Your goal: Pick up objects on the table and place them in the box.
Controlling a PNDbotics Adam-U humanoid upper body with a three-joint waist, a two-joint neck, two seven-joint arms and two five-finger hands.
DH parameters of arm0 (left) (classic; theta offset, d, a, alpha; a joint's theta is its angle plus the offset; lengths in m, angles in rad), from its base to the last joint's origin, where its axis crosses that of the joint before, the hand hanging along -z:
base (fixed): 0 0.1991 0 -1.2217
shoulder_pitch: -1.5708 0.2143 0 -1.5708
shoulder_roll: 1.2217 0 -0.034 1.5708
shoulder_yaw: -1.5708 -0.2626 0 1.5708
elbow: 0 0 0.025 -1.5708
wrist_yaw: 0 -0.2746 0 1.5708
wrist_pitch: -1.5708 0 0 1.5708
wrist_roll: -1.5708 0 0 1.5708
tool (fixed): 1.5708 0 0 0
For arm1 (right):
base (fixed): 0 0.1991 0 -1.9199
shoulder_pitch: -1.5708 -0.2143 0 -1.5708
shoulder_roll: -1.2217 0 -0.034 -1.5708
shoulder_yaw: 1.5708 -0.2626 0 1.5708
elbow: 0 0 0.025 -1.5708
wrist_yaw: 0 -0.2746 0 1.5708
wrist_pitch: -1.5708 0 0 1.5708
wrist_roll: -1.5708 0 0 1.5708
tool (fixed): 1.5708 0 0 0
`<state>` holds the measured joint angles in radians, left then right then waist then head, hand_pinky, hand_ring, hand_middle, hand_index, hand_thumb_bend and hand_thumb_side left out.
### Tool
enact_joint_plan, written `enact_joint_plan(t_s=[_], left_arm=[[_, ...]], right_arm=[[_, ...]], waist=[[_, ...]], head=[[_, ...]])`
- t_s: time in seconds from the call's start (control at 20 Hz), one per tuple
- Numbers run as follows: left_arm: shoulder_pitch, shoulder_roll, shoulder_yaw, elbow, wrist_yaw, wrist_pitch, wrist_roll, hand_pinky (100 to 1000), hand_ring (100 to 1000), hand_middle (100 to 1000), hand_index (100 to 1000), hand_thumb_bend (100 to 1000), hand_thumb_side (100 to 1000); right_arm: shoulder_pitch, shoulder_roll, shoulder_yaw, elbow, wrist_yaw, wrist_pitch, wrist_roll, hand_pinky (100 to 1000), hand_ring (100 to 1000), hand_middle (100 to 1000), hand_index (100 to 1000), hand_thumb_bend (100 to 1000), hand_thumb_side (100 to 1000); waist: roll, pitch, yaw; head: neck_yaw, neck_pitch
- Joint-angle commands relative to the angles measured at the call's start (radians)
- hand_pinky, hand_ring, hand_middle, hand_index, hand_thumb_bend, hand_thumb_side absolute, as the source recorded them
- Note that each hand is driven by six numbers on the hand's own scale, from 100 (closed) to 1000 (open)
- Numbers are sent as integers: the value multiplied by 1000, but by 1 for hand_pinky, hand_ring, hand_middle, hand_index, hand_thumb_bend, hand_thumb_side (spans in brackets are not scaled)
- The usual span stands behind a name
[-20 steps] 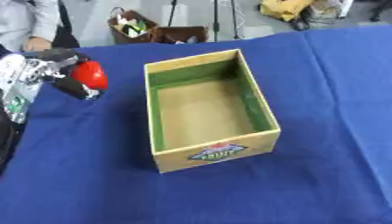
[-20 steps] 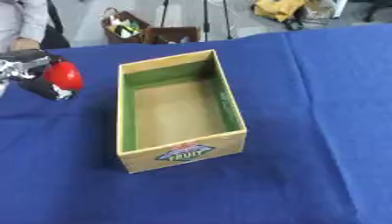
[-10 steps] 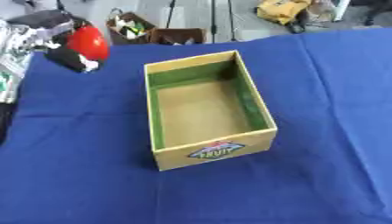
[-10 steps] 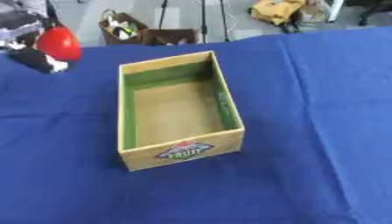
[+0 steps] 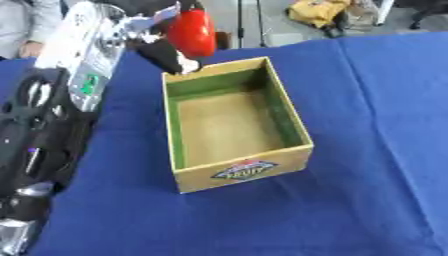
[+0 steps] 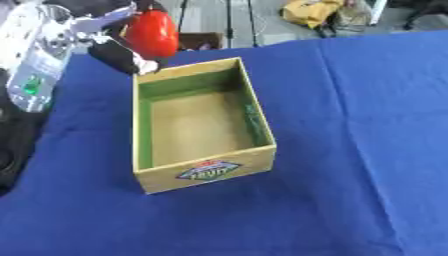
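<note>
My left hand (image 5: 162, 47) is shut on a shiny red rounded object (image 5: 192, 32), holding it in the air just above the far left corner of the box. The box (image 5: 234, 122) is tan cardboard with green inner walls, a bare brown floor and a fruit label on its near face, standing open-topped in the middle of the blue table. Nothing lies inside it. My left arm (image 5: 52, 115) runs down the left side of the view. The right hand shows in neither view.
Blue cloth (image 5: 367, 150) covers the table. Beyond the far edge are a dark bin (image 6: 199, 40), a yellow bag (image 6: 312, 11) on the floor and a person's grey sleeve (image 5: 26, 22) at the far left.
My left hand has carried the red object up and to the right, from the table's left side to the box's far left corner. The head camera has also shifted.
</note>
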<state>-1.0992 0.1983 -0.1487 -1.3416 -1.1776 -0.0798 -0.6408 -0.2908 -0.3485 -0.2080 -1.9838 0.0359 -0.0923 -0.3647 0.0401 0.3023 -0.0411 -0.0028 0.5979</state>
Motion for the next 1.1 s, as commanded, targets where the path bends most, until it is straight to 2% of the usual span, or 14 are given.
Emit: enact_joint_plan(t_s=[0.05, 0.25, 0.55, 0.6, 0.65, 0.75, 0.8, 0.85, 0.9, 1.0, 1.05, 1.1], left_arm=[[1, -57, -10, -13, -85, -9, 5, 100, 233, 307, 529, 100, 415], [31, -108, -16, 27, -170, -16, 1, 100, 244, 321, 537, 100, 421], [55, -132, -29, 109, -236, -31, -7, 100, 285, 362, 570, 100, 433], [56, -135, -30, 120, -238, -34, -11, 100, 304, 382, 594, 100, 480], [57, -137, -31, 128, -239, -37, -16, 100, 361, 440, 671, 100, 606], [58, -140, -35, 140, -238, -47, -34, 117, 453, 502, 746, 100, 672], [58, -140, -36, 144, -240, -53, -46, 186, 503, 559, 820, 100, 707], [59, -140, -37, 147, -243, -58, -61, 282, 583, 673, 918, 100, 786], [60, -141, -37, 150, -247, -64, -80, 340, 637, 753, 972, 100, 835], [60, -141, -36, 149, -250, -81, -117, 532, 780, 891, 1000, 365, 913], [59, -141, -35, 144, -252, -89, -131, 597, 819, 931, 1000, 494, 935], [58, -139, -33, 137, -257, -95, -140, 651, 850, 963, 1000, 577, 949]], right_arm=[[-13, -14, 0, -16, -9, -10, 0, 727, 716, 596, 734, 100, 814], [-13, -13, 0, -16, -9, -12, -2, 726, 715, 596, 733, 100, 814], [-13, -14, -1, -16, -10, -15, -6, 726, 715, 596, 733, 100, 817], [-13, -14, -1, -16, -10, -15, -6, 726, 715, 596, 733, 100, 817], [-13, -14, -1, -16, -10, -15, -6, 725, 715, 596, 733, 100, 818], [-14, -14, -1, -16, -11, -15, -7, 725, 715, 596, 733, 100, 819], [-14, -14, -1, -16, -11, -15, -7, 725, 715, 596, 733, 100, 819], [-14, -14, -1, -16, -12, -15, -8, 725, 715, 596, 733, 100, 818], [-14, -14, -1, -16, -12, -15, -9, 725, 715, 596, 733, 100, 818], [-13, -14, -2, -16, -13, -15, -10, 725, 715, 596, 732, 100, 819], [-13, -14, -2, -16, -13, -14, -11, 725, 715, 596, 732, 100, 819], [-13, -14, -2, -16, -14, -14, -11, 725, 715, 596, 732, 100, 819]], waist=[[-5, -20, -2], [-3, -19, -2], [-3, -18, -5], [-3, -18, -6], [-3, -18, -6], [-4, -19, -7], [-4, -19, -7], [-5, -19, -7], [-5, -20, -7], [-5, -21, -7], [-5, -21, -7], [-5, -22, -7]], head=[[-1, 9], [5, 12], [12, 9], [13, 8], [14, 8], [16, 8], [16, 8], [16, 9], [16, 10], [16, 11], [16, 11], [16, 11]])
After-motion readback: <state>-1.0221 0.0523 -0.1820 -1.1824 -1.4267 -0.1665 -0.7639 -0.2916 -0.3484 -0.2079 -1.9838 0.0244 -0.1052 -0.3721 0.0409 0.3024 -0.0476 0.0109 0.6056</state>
